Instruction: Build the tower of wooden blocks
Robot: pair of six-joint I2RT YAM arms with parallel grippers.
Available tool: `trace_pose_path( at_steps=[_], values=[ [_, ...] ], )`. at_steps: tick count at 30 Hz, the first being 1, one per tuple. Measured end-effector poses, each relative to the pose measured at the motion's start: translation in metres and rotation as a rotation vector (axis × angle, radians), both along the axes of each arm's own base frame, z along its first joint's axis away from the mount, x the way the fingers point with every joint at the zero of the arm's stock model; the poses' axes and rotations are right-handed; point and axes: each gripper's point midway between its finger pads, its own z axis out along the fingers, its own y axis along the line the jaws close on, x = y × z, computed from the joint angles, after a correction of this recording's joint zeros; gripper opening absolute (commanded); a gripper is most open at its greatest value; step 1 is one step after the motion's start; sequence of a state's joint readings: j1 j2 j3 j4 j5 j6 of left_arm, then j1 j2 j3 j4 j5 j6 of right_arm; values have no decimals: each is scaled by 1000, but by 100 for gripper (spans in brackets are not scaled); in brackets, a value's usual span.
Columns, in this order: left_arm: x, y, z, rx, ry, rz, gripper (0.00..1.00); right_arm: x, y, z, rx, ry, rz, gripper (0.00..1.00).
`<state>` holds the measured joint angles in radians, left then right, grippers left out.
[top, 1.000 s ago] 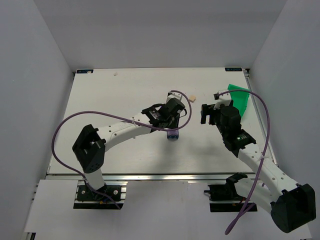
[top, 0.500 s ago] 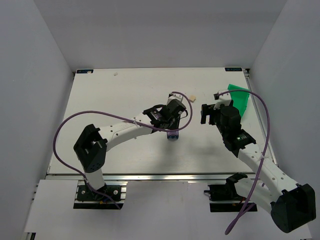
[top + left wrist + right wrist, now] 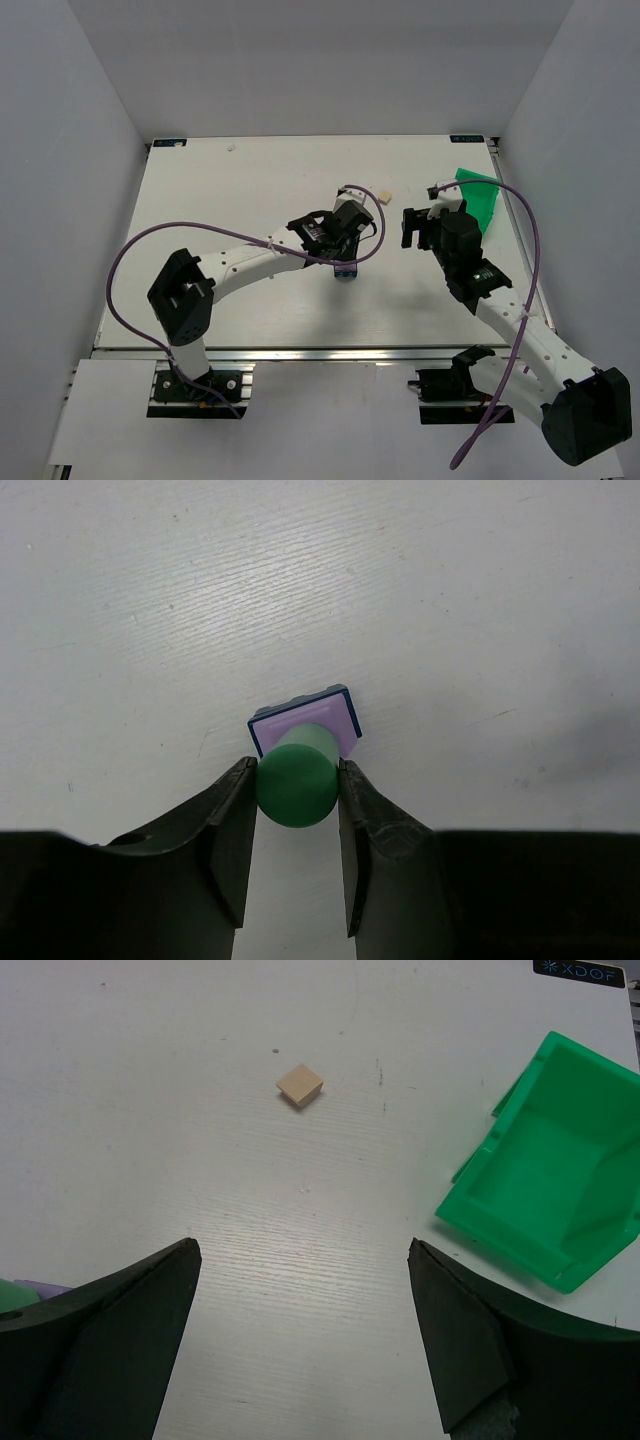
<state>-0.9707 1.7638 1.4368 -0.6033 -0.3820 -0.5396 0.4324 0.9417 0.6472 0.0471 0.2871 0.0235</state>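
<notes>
Left part of the overhead view: white left arm [image 3: 250, 262] with black joints, looped by a glossy purple cable [image 3: 125, 260], stretched across the matte white table [image 3: 200, 190] toward the middle. At its tip, just right of centre, the left gripper [image 3: 345, 265], pointed down onto a small stack.

In the left wrist view, pinched narrow on a mint green cylinder [image 3: 296, 782]: smooth, round-ended, seen end-on, one dark finger [image 3: 232, 830] pressed to each side. Directly beyond it, a flat lilac square block [image 3: 340, 730] seated on a dark blue block [image 3: 300, 700], the blue showing only as a thin rim, both at mid-frame on faintly grained white board. Contact between cylinder and lilac face not discernible from this angle.

Up and right of the stack, near the overhead view's centre: cream block [image 3: 381, 196], small, pale bare wood, lying alone and set cornerwise. Just right of that, the right gripper [image 3: 412, 228], spread wide and gripping nothing; black tapered fingers [image 3: 110, 1350] at both lower corners of its wrist view, bare table between.

Far right, at the table's edge: bright green plastic bin [image 3: 480, 195], glossy, angular-walled, open, well apart from the cream block.
</notes>
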Motion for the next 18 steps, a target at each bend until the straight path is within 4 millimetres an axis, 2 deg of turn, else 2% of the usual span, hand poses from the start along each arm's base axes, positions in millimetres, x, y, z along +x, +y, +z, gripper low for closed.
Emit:
trace_pose_path(
  at_steps=[18],
  values=[
    [0, -2, -6, 11, 3, -3, 0, 0, 0, 0, -1, 0, 1, 89]
  ],
)
